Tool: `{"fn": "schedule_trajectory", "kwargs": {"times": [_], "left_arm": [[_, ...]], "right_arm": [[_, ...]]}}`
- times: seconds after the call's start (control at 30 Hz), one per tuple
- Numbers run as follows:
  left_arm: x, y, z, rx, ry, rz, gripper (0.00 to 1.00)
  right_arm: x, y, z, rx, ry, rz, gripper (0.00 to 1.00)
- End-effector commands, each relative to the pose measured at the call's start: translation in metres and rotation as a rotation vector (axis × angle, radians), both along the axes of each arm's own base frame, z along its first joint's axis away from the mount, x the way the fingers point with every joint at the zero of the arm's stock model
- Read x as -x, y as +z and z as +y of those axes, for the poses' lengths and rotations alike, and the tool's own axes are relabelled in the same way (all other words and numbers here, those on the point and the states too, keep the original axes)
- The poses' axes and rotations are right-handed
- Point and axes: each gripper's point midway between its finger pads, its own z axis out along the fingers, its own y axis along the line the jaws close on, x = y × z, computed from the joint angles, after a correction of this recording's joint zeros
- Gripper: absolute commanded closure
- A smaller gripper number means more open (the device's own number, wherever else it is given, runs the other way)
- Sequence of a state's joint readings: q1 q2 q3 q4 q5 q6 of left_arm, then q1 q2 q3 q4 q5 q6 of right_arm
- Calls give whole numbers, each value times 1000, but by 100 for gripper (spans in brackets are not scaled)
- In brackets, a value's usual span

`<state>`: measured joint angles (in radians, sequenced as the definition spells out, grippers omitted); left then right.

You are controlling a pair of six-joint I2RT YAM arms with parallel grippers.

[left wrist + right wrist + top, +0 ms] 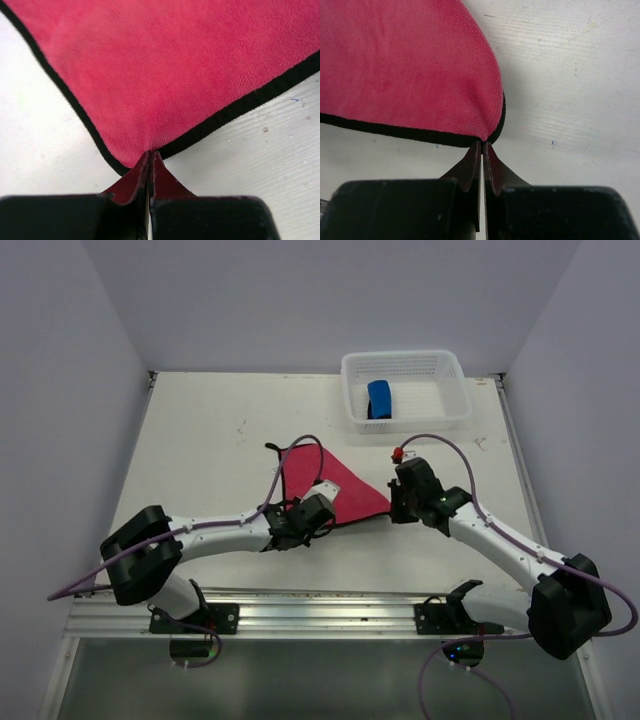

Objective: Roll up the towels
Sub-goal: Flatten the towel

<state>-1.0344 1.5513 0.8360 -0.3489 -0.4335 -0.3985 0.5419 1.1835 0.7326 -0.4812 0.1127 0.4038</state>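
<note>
Prep for rolling the pink towel point(330, 486), spread mid-bench toward the near edge, looks like the current step: left gripper point(150, 156) and right gripper point(483, 146) each pinch a corner tight, so next they gotta curl it over evenly.

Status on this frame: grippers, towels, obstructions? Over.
Left gripper shut on pink-red towel corner; right gripper shut on another corner. Towel flat, unrolled. Blue towel rolled, in basket. Nothing blocking.

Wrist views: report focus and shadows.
Left wrist: towel nap crisp, left pincer dark and blurry. Right wrist: towel sharp near right pincer, soft shadow on table beside its edge.
</note>
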Motion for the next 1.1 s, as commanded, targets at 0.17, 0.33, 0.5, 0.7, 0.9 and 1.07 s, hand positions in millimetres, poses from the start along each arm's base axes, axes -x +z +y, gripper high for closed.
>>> {"fn": "schedule_trajectory", "kwargs": {"times": [0.17, 0.33, 0.5, 0.7, 0.9, 1.07], "left_arm": [[-20, 81, 5, 90, 91, -154, 100], [-22, 115, 17, 109, 133, -214, 100], [-23, 162, 30, 172, 191, -284, 100], [-21, 213, 39, 272, 219, -343, 100], [-13, 243, 48, 303, 204, -358, 100], [-3, 259, 53, 363, 185, -354, 100]], "right_arm": [[-3, 63, 21, -65, 61, -123, 100], [8, 111, 38, -96, 106, -207, 100], [10, 150, 46, -147, 114, -259, 100], [21, 188, 56, -210, 172, -286, 100], [40, 211, 60, -259, 225, -287, 100], [54, 227, 63, -316, 265, -289, 100]]}}
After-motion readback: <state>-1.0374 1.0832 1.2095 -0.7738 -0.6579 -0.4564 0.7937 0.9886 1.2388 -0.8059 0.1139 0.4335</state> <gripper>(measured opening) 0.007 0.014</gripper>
